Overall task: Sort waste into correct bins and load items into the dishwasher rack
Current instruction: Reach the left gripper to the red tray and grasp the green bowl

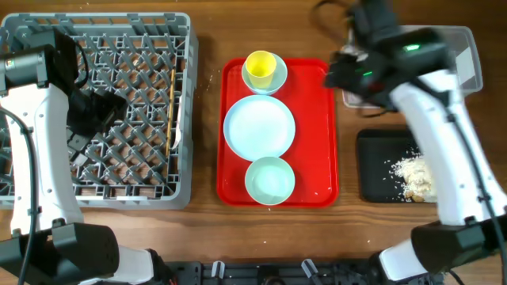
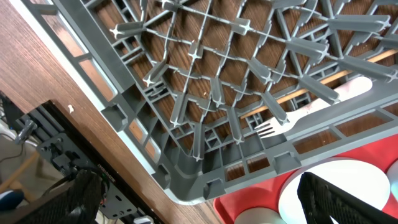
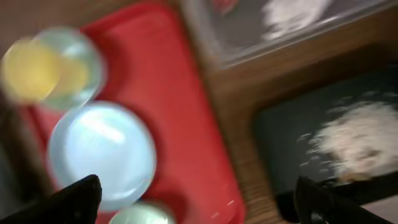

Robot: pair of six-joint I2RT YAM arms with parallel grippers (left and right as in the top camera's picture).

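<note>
Overhead layout: I see the dishwasher rack [image 1: 103, 192] on the left, the red tray [image 1: 317, 158] in the middle, the clear tub [image 1: 469, 55] far right, and the black tray [image 1: 376, 158] near right.
Red tray load: the yellow cup [image 1: 259, 66] sits in the far bowl [image 1: 277, 77], the plate [image 1: 259, 125] is in the middle, and the second bowl [image 1: 269, 180] is at the near end.
Rack contents: the wooden stick [image 1: 171, 103] lies along the right side, with the white fork [image 2: 298, 115] just beside it by the rim.
Black tray: beige crumbs [image 1: 413, 174] are heaped toward its right side.
Clear tub: the right wrist view is badly blurred, but I think a red wrapper [image 3: 224, 5] and a white scrap [image 3: 292, 12] lie inside.
Left gripper [image 2: 196, 180]: the jaws are spread wide with nothing between them, and it hangs over the rack.
Right gripper [image 3: 198, 182]: the jaws are wide apart and empty, above the red tray's right edge and the strip of table beside the bins.
</note>
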